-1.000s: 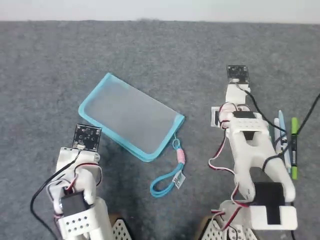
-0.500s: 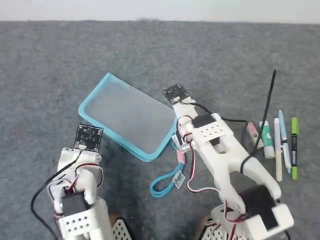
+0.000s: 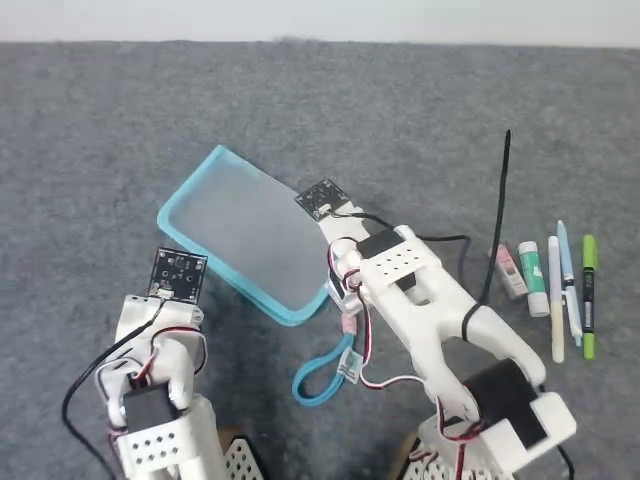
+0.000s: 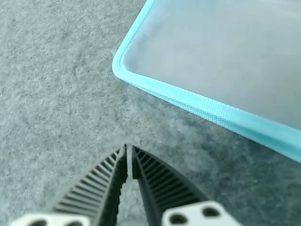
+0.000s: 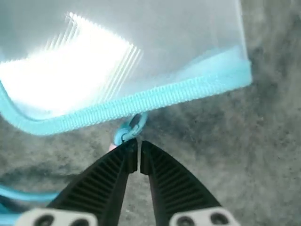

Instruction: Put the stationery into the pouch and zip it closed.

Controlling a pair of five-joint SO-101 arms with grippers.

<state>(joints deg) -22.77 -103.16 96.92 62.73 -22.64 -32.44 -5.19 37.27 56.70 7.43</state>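
1. High view. The pouch (image 3: 250, 235) lies flat on the grey tabletop (image 3: 100, 120), left of centre, with its long axis running from far-left to near-right. Its near-right corner is covered by the right arm. The strap loop (image 3: 322, 372) trails nearward from that corner. The stationery (image 3: 560, 290) is lined up well apart at the right, none of it in the pouch. The left arm is parked near-left, just short of the pouch's near edge.

2. Left wrist view. The left gripper (image 4: 129, 149) is seen with fingers together, holding nothing. A corner of the pouch (image 4: 221, 52) lies ahead of the tips, apart from them.

3. Right wrist view. The right gripper (image 5: 135, 143) is seen with fingers together, only a thin slit between them. The zip pull (image 5: 129, 129) sits just beyond the tips, between them and the zip band of the pouch (image 5: 141, 56). Whether the pull is pinched cannot be told. The right arm is judged the nearer one for any work on the zip.

4. Change. A second ago the right arm was stretched over the stationery at the right. It has since been swung left to the pouch corner, uncovering the pens, and the strap loop has been shifted slightly left. The left arm has not been moved.
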